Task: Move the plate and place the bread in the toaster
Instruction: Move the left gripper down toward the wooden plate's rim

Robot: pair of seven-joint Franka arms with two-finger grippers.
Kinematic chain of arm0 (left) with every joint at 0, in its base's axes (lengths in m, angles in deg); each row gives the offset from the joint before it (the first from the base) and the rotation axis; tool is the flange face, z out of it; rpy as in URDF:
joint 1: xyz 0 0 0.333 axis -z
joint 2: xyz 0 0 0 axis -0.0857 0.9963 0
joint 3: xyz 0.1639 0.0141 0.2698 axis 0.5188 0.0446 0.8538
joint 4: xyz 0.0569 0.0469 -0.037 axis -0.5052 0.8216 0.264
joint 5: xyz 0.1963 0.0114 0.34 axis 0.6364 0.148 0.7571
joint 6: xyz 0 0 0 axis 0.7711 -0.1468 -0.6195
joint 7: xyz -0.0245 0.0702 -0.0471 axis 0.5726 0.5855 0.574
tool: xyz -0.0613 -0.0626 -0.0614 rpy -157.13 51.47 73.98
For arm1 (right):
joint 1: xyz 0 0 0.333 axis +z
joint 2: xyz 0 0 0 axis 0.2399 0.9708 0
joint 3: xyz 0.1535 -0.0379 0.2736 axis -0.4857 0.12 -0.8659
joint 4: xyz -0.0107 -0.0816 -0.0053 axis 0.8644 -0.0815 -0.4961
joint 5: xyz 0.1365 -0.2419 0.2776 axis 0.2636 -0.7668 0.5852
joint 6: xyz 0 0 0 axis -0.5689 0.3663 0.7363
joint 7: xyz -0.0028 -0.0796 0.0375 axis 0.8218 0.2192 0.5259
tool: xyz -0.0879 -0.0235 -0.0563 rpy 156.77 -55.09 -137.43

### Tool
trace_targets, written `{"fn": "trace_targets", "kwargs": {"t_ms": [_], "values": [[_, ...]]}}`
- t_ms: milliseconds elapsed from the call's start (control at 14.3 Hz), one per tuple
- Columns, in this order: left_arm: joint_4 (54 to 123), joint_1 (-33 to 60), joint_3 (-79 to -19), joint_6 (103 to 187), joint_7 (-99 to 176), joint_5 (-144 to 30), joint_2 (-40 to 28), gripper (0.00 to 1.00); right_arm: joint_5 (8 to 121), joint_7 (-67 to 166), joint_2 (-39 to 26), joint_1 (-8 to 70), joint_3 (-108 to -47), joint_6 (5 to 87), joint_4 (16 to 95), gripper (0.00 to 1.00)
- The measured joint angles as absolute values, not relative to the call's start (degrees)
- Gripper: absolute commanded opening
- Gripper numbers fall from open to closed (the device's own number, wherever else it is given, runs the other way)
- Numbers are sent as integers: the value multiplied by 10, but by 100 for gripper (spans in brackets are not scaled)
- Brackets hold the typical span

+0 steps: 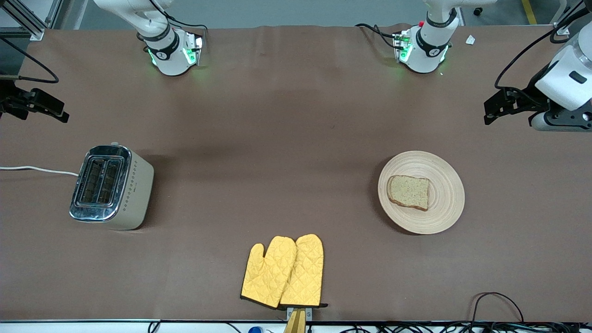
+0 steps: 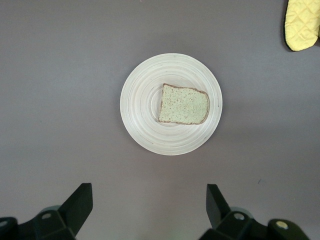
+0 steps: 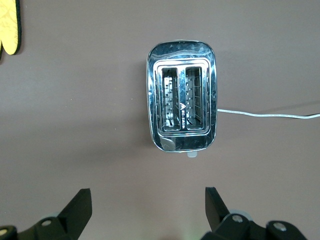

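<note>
Front camera overlooks all; wrist cameras look down, apparently high, one showing plate (image 1: pixel 444 212), the other toaster (image 1: pixel 111 187).

A: So what's sitting on that brown table (image 1: pixel 286 138)?

B: Toaster (image 1: pixel 112 186) toward the right arm's end, white cord (image 1: pixel 39 170) trailing off it. Wooden plate (image 1: pixel 421 192) toward the left arm's end. A pair of yellow oven mitts (image 1: pixel 284 272) overlapping each other, at the edge nearest the front camera.

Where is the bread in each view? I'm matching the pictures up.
Front view: bread lies on the plate, toward the left arm's end of the table.
Left wrist view: mid-picture, on the plate.
Right wrist view: not in it.
Shared landmark: the yellow mitts.
</note>
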State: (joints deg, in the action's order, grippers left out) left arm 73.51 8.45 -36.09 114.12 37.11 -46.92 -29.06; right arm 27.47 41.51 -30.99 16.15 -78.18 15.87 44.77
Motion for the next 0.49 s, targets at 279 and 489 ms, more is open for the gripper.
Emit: {"fn": "trace_targets", "kwargs": {"t_ms": [279,489], "values": [[735,85,-361,1141,371,-469,-291,100,275,415,-310,161,-782,159,448,100],[735,83,-360,1141,379,-469,-290,100,275,415,-310,161,-782,159,448,100]]}}
